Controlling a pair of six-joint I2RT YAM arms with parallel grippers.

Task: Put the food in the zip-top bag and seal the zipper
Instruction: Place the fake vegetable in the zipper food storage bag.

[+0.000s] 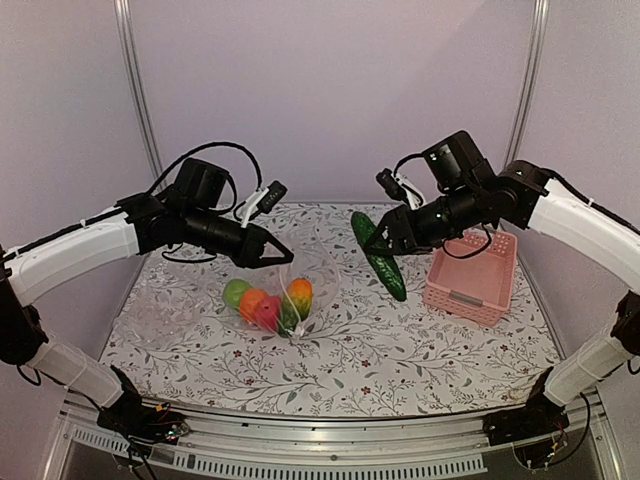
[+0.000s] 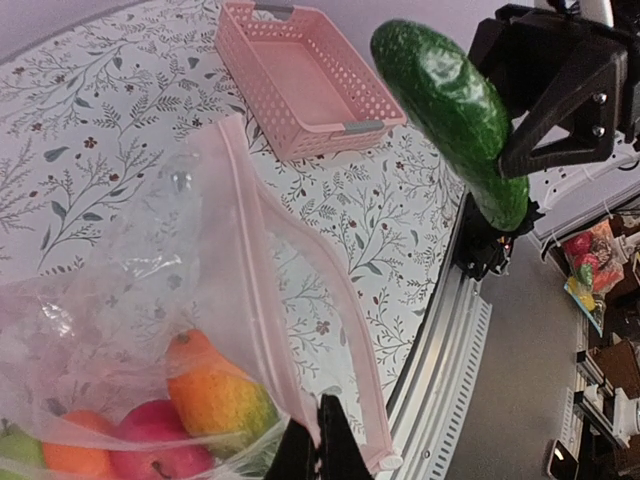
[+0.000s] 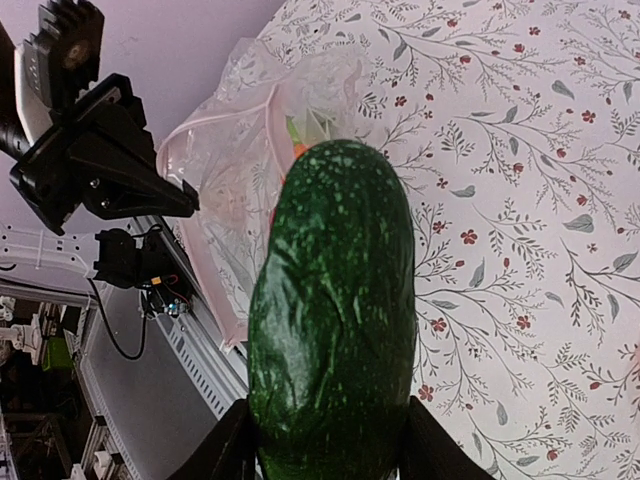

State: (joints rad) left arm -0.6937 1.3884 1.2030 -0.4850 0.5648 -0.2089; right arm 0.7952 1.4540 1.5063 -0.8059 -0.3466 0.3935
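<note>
Overhead view: we list a floral-cloth table (image 1: 400, 340), plain lilac walls (image 1: 330, 90) and a pink basket (image 1: 472, 275).
Left wrist view: we find the left pincer (image 2: 318, 445) closed tight on the rim of the bag (image 2: 150, 290), with fruit (image 2: 215, 395) inside.
Right wrist view: the right pincer (image 3: 335, 455) is clamped around the cucumber (image 3: 335, 320), which it holds in the air above the table, near the bag's mouth.

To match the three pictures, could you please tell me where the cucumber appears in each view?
Top external: cucumber right of centre, held aloft.
Left wrist: upper right.
Right wrist: bottom centre, filling the foreground.
Shared landmark: the zip-top bag, in all three.
</note>
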